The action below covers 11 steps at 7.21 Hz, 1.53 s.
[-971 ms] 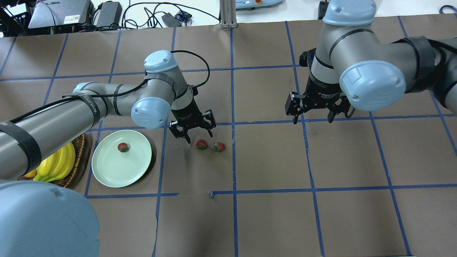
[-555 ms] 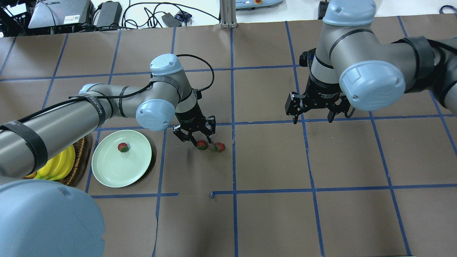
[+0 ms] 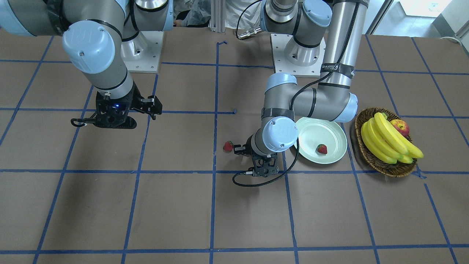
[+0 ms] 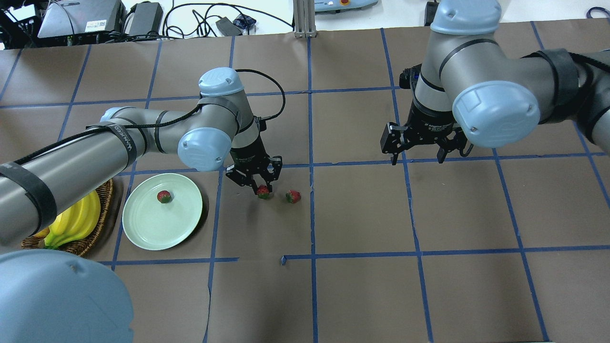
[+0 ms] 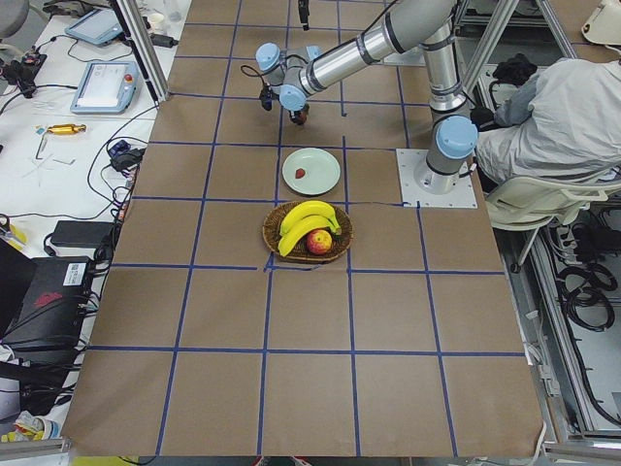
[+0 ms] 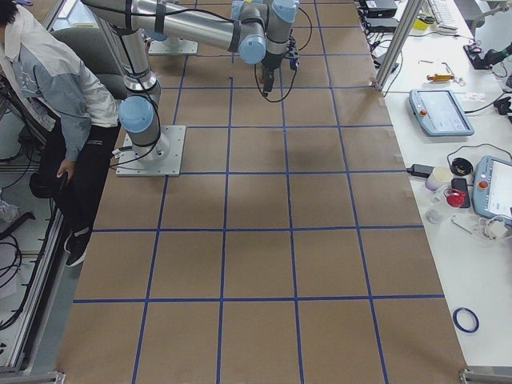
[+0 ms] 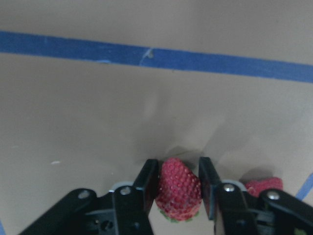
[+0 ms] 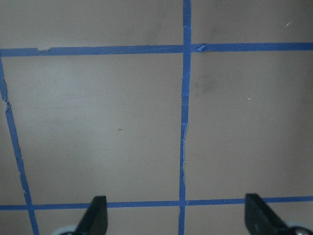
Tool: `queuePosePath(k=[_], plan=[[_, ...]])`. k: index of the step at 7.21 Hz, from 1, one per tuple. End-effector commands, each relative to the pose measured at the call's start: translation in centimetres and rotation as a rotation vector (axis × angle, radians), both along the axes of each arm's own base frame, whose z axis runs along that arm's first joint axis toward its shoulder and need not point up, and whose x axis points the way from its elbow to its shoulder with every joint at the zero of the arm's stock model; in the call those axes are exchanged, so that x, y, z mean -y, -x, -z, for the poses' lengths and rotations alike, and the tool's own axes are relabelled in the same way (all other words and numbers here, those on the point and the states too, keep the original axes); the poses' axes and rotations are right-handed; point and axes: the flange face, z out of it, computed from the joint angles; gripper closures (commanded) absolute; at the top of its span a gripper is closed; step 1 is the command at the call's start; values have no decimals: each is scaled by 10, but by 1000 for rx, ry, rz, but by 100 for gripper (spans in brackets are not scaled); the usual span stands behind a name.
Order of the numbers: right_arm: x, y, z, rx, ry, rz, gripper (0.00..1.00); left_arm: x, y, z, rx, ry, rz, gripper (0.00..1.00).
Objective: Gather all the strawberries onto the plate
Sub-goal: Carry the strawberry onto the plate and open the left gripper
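Note:
My left gripper (image 4: 262, 189) is shut on a strawberry (image 4: 263, 192) low over the table, right of the plate. In the left wrist view both fingers press the sides of this red berry (image 7: 178, 188). A second strawberry (image 4: 293, 196) lies on the table just right of it and also shows in the front view (image 3: 228, 146). A third strawberry (image 4: 164, 196) lies on the pale mint-green plate (image 4: 157, 228). My right gripper (image 4: 418, 159) is open and empty, far to the right above bare table, with its fingertips (image 8: 98, 218) wide apart.
A wicker basket (image 4: 97, 228) with bananas (image 4: 71, 221) stands left of the plate. The front view also shows a red-yellow apple (image 3: 400, 127) in it. Blue tape lines cross the brown table. Cables and devices lie beyond the far edge.
My left gripper has come down over the nearer strawberry and shut on it. The berry has shifted slightly left. The right arm has not moved.

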Motion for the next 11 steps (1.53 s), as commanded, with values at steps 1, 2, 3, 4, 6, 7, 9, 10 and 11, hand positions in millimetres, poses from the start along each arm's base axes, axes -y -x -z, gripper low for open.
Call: queuePosePath(k=[1,2,3,4,6,7,9,10,11], plan=[[0,0,-1,0,2,1,0,18,-57,-40,87,-23,110,100],[0,0,-1,-1,4,1,0,20,-99,-48,111,-60,167,100],[1,0,-2,0,5,1,0,21,-132,-52,141,-85,233,100],[1,0,-2,0,7,1,0,19,-152,-47,156,-126,302,100],[1,0,0,2,5,0,0,-1,-165,-14,165,-210,347,100],[3,0,-2,3,20,0,0,-1,-165,-11,162,-213,345,77],[2,0,-1,3,19,0,0,2,-166,-19,160,-198,358,0],[3,0,-2,1,21,0,0,4,-166,-29,166,-177,356,0],[3,1,-3,0,25,1,0,18,-164,-53,166,-117,346,0]])
